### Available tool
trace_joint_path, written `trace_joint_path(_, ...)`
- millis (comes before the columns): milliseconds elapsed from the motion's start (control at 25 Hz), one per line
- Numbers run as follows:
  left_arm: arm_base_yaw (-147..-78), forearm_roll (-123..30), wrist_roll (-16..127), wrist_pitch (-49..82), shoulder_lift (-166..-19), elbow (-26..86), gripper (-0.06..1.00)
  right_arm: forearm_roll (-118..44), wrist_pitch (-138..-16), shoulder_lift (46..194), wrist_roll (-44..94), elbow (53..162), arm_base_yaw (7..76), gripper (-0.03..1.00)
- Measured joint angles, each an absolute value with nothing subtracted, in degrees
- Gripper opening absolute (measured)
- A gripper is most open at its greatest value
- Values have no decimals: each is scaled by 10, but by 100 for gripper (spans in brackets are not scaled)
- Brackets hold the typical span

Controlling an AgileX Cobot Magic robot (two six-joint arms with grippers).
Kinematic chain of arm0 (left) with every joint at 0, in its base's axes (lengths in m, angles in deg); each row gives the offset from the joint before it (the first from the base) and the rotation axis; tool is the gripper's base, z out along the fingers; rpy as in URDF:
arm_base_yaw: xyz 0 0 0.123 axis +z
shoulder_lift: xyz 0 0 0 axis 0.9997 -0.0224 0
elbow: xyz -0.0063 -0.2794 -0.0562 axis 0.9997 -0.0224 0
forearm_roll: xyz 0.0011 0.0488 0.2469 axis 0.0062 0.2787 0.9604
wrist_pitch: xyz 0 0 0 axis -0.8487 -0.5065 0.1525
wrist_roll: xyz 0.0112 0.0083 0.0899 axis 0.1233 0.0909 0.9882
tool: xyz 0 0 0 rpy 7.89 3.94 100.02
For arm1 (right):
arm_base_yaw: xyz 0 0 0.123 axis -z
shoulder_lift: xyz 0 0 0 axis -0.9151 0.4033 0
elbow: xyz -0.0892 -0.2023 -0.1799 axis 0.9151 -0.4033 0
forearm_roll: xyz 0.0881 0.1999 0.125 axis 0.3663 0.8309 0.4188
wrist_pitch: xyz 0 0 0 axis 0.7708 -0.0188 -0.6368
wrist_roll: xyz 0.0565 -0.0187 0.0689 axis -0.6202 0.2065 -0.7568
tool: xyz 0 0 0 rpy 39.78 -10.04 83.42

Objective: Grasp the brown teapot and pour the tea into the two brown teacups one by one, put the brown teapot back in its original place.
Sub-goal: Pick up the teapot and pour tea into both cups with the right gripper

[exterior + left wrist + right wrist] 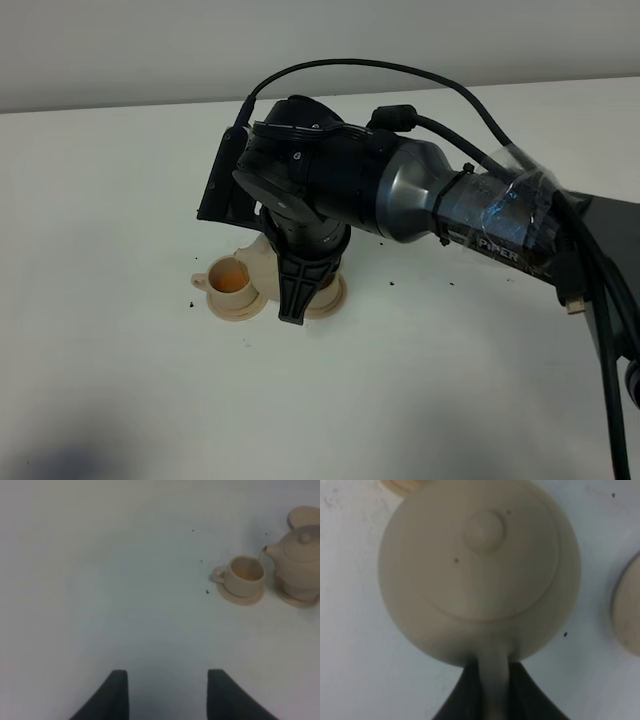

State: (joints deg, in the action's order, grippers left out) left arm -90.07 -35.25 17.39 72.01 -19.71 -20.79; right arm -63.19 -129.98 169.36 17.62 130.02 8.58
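The right fingers [527,700] are pinched shut on the loop handle of the brown teapot [480,570], held with its spout just beside the teacup [232,278] at left centre of the high view. That cup already holds orange tea, so the first pour looks nearly done. Next the spout must swing to the second cup, not clearly visible; the left fingers [112,700] stand part open and empty.

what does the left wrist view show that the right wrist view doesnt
Only the left wrist view: the open left claw, and a teacup holding orange tea on its saucer, beside the spout.
Only the right wrist view: the right claw shut on the handle of the teapot.
Both: the teapot, a bare saucer beside it, and the white table.
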Motion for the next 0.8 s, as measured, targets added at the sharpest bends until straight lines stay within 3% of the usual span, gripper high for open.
trace_joint_path(800,-901,-352,174,720,-197,-208,41,-659,-1298,1694,180,1300,78,12)
